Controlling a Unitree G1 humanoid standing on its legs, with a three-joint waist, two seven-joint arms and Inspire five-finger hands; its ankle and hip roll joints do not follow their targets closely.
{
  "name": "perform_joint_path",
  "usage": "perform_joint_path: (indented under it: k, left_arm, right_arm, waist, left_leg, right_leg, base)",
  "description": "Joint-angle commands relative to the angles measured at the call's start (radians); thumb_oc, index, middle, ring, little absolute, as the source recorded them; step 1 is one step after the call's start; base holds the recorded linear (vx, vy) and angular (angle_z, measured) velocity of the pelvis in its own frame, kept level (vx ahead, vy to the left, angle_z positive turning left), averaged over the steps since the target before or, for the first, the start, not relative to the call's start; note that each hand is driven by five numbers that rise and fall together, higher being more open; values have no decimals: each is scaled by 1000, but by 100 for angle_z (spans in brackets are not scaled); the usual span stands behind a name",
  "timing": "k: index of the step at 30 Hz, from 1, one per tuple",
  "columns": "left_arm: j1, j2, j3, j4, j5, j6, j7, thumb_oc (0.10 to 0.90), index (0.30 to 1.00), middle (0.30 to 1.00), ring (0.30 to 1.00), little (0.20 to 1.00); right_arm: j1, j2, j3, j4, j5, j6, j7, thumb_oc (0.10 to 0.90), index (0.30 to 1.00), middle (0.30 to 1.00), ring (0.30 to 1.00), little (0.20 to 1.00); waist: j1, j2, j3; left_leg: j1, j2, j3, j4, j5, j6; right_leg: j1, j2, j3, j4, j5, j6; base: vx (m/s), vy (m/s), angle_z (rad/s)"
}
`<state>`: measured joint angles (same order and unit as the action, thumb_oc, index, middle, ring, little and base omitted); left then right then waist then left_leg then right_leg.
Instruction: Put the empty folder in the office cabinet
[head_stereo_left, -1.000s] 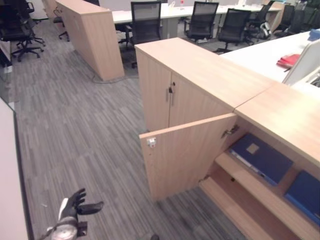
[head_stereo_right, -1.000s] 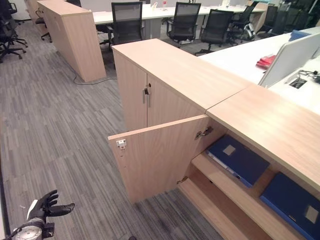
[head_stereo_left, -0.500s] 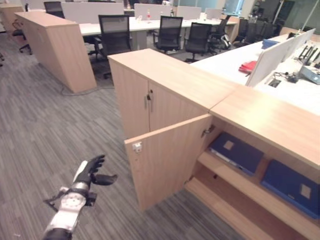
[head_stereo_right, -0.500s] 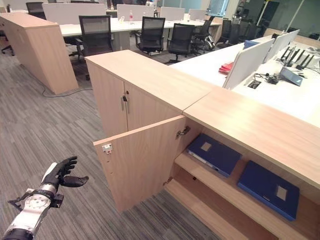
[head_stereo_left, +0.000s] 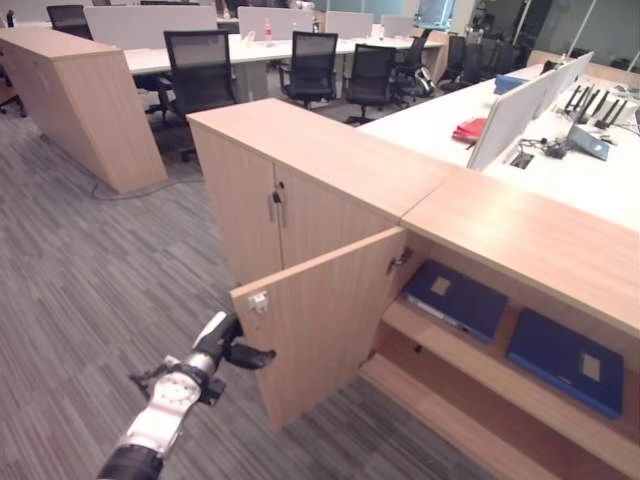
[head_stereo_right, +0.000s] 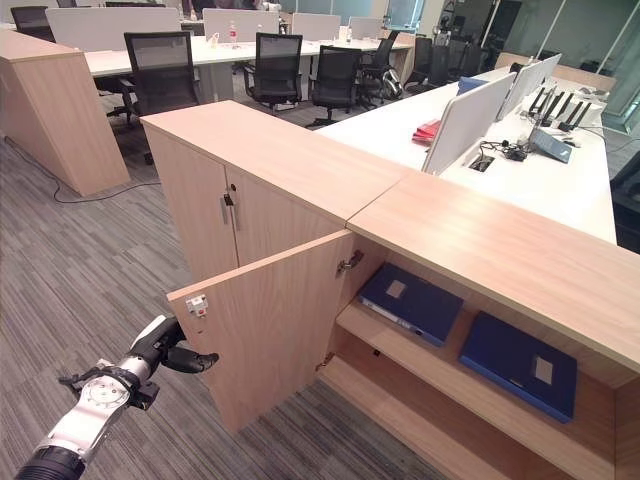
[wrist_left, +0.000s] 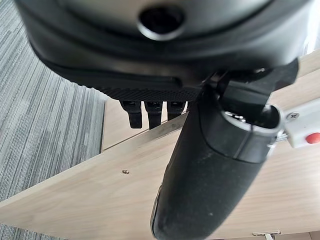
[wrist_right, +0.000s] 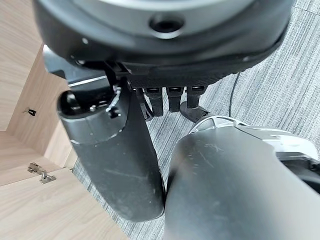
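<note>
My left hand (head_stereo_left: 228, 345) reaches the free edge of the open door (head_stereo_left: 320, 320), fingers straight and thumb spread, probably to swing it. Both folders (head_stereo_left: 455, 298) already lie inside on the shelf (head_stereo_left: 480, 360). My right hand (wrist_right: 125, 165) idles, its fingers apparently relaxed.

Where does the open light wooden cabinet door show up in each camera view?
Left eye view: open light wooden cabinet door low at centre, the left hand at its free edge.
Right eye view: the door left of centre, low.
Left wrist view: the door's edge runs across behind the thumb.
Right wrist view: I cannot tell the door apart from the other wood panels.
Shared landmark: the small white catch at the door's top corner, seen in both eye views and the left wrist view.
</note>
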<state>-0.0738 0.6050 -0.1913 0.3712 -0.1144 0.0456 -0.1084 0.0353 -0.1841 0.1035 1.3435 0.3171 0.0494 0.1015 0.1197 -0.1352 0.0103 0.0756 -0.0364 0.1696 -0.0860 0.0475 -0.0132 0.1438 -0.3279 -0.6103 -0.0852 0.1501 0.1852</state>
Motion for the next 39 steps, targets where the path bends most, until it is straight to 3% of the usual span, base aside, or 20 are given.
perform_joint_path:
  k: [1,6,14,19,23,33,39]
  left_arm:
    - [-205,-65,-84,-172,-25,-113,-75,800,900,900,900,900]
    - [-183,-106,-156,-354,-108,-122,-125,800,900,900,900,900]
    - [-169,-212,-309,-410,-260,-85,-181,800,900,900,900,900]
    - [-185,-208,-432,-428,-279,-44,-248,800,900,900,900,900]
    - [-226,-184,-511,-477,-242,-48,-279,800,900,900,900,900]
    - [-254,-208,-542,-470,-255,-51,-265,800,900,900,900,900]
    - [-266,-225,-537,-443,-250,-52,-246,800,900,900,900,900]
  right_arm:
    - [-64,-40,25,72,-14,-8,8,800,900,900,900,900]
    - [-64,-27,26,89,-9,-12,5,800,900,900,900,900]
    - [-87,9,59,82,22,-15,-7,800,900,900,900,900]
    - [-96,24,118,96,-18,-2,13,800,900,900,900,900]
    - [-88,22,136,124,-51,7,7,800,900,900,900,900]
    - [-77,5,145,118,-4,-2,10,800,900,900,900,900]
    - [-74,-18,114,127,70,-3,8,800,900,900,900,900]
  waist:
    - [-4,53,-34]
    - [-4,47,-31]
    - [-5,40,-11]
    - [-11,34,8]
    - [-22,29,20]
    - [-105,53,28]
    - [-162,77,17]
  left_leg:
    - [42,-16,-36,2,-141,29]
    - [48,-14,-36,2,-147,31]
    - [43,-8,-43,2,-146,32]
    - [33,5,-40,2,-141,25]
    - [19,26,-36,2,-133,13]
    - [38,87,47,8,-123,-19]
    - [67,142,89,40,-134,-48]
  right_leg:
    - [-72,6,-14,4,22,49]
    - [-66,7,-15,4,25,50]
    - [-71,17,-15,4,23,43]
    - [-85,34,-7,3,13,34]
    - [-105,53,5,2,1,27]
    - [-136,109,72,-2,-37,-21]
    - [-135,168,136,-2,-85,-51]
  base:
    - [13,13,-7]
    - [12,7,-7]
    - [-3,-21,6]
    - [-1,-55,-1]
    - [5,-87,-6]
    - [55,-102,-29]
    - [78,-116,-30]
